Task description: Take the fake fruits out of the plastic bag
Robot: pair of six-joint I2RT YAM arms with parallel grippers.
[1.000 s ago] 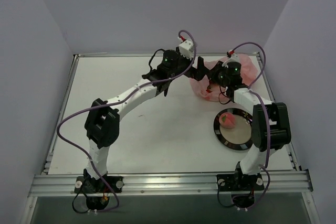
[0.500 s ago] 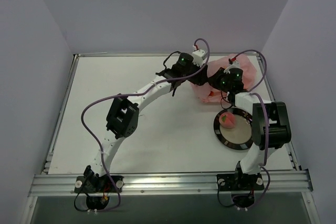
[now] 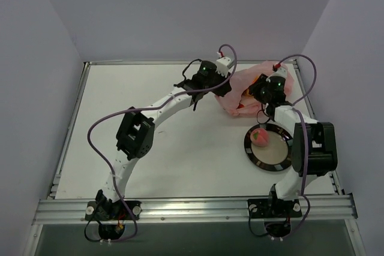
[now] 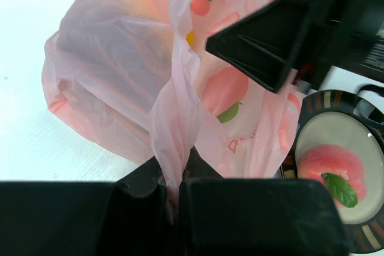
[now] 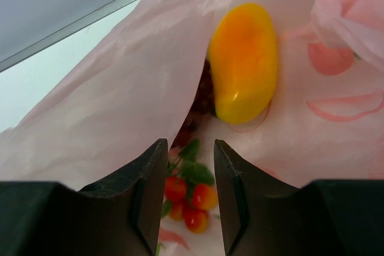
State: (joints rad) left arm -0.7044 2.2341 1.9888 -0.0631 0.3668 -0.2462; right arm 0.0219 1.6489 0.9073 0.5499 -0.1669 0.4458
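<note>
The pink plastic bag [image 3: 243, 77] lies at the back right of the table. My left gripper [image 3: 226, 88] is shut on a twisted fold of the bag [image 4: 174, 148] at its left side. My right gripper [image 5: 189, 145] stands open at the bag's mouth, fingers apart with nothing between them. Inside the bag I see a yellow-orange fruit [image 5: 243, 61], dark purple grapes [image 5: 203, 99] partly hidden behind it, and a cluster of small red fruits with green leaves [image 5: 191, 199] just below the fingertips. A pink peach [image 3: 260, 136] lies on the black-rimmed plate [image 3: 264, 163].
The plate [image 4: 318, 99] sits close to the bag's near right side, beside the right arm's forearm. The table's back rail runs just behind the bag. The right arm's black body [image 4: 288, 34] hangs over the bag in the left wrist view.
The left arm came down at the bag and its gripper shut on a fold. The right gripper shifted slightly right and its fingers opened a little.
</note>
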